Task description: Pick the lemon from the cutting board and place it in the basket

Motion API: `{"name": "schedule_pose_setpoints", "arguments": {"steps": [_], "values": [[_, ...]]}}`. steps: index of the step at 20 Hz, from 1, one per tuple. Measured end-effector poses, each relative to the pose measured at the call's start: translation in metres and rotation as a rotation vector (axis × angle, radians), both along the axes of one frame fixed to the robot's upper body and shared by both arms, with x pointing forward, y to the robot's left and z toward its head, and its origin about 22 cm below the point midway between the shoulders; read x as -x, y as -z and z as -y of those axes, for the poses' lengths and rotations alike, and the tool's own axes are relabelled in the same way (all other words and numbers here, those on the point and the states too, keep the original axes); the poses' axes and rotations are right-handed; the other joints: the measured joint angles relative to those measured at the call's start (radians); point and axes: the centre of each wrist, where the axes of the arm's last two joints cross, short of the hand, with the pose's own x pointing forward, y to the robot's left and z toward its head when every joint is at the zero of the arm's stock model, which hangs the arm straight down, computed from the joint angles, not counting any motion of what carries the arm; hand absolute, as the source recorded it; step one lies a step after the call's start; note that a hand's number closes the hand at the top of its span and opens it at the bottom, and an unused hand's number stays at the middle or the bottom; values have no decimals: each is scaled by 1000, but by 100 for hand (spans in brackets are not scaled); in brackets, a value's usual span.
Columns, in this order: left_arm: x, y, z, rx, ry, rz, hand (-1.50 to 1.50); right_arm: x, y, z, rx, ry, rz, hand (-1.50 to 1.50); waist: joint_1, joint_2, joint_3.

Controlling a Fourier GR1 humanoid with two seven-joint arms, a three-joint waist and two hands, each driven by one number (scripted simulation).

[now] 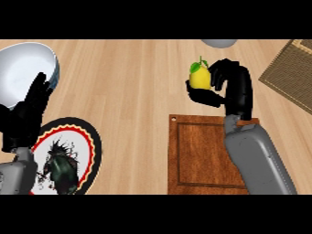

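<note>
Right hand [220,87] curled round lemon [200,78], beyond cutting board [200,155], left hand [24,114] resting, fingers straight

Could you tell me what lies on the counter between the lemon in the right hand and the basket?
Nothing: in the head view, only bare wooden counter separates the lemon, held in the right hand, from the basket.
</note>
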Motion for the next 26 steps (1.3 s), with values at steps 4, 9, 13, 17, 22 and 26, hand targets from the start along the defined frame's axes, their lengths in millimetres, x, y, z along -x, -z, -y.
{"name": "schedule_pose_setpoints", "arguments": {"steps": [4, 9, 13, 17, 22, 26], "values": [[-3, 1, -3, -3, 4, -3, 0, -15, -36, 6, -59, 80, 39, 150, 1, 2, 0], [-5, 1, 3, -2, 6, 2, 0, -42, -70, 24, -61, 172, 68, 150, 5, 3, 0], [-8, -3, 4, -2, 15, 7, 0, -63, -91, 48, -26, 236, 61, 150, 8, 4, 0], [-7, -3, 8, -1, 12, 5, 0, -83, -105, 63, 18, 289, 39, 150, 12, 5, 1], [-8, -1, 4, -6, 16, 5, 0, -103, -109, 86, 83, 322, -6, 150, 16, 8, 1], [-10, -1, 11, -6, 27, 9, 0, -115, -100, 111, 134, 361, -57, 150, 22, 11, 1]]}}
